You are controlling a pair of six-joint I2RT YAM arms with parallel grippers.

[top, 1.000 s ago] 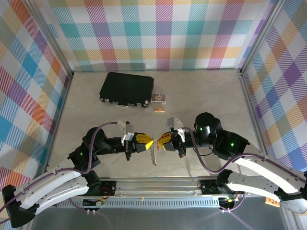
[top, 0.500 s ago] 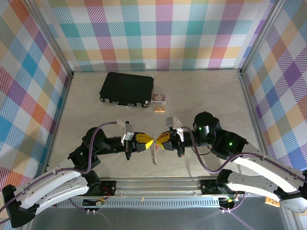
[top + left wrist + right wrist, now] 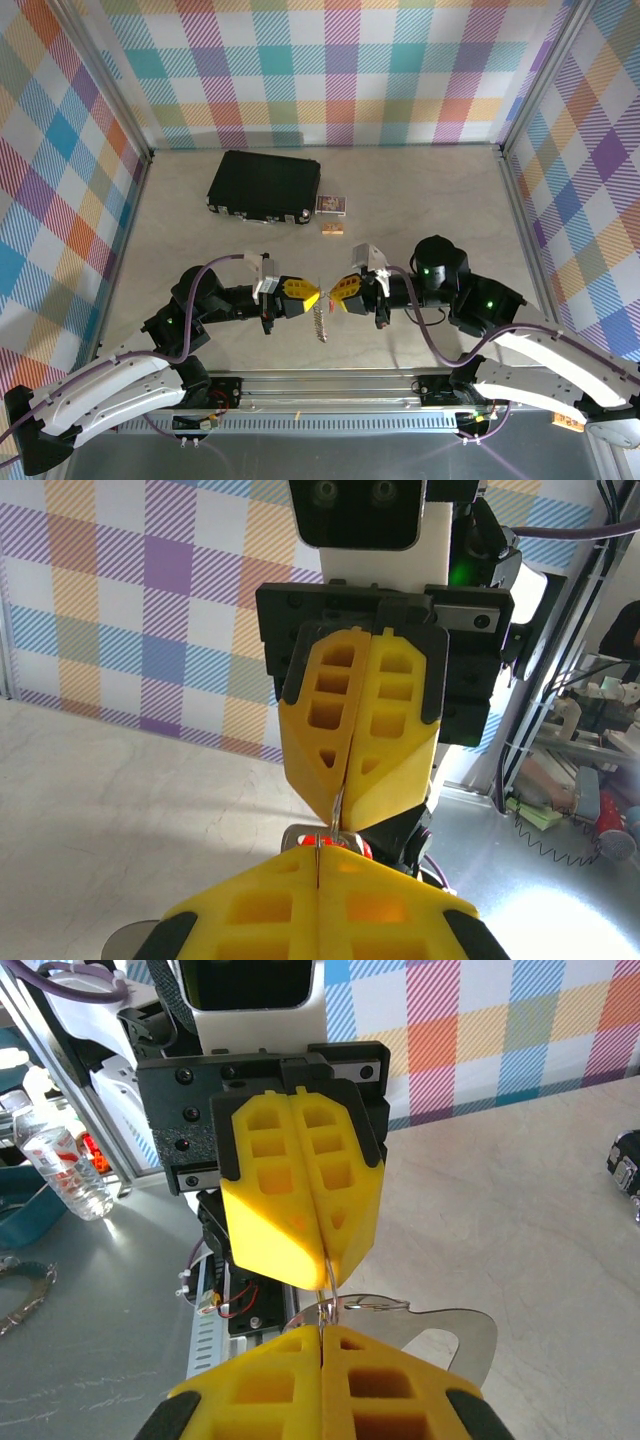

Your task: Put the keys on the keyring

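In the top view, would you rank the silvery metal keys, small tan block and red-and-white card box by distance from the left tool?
1. Silvery metal keys, hanging below the left tool.
2. Small tan block, farther back.
3. Red-and-white card box, behind the block.

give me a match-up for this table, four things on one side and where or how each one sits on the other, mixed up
Things:
1 black case
2 red-and-white card box
3 tan block
4 left hand

Places or states:
a just nearer the arms than the card box
b shut, tip to tip with the right hand
c biggest item, toward the far wall
d just off the case's right end

Pairs: 1-c, 2-d, 3-a, 4-b
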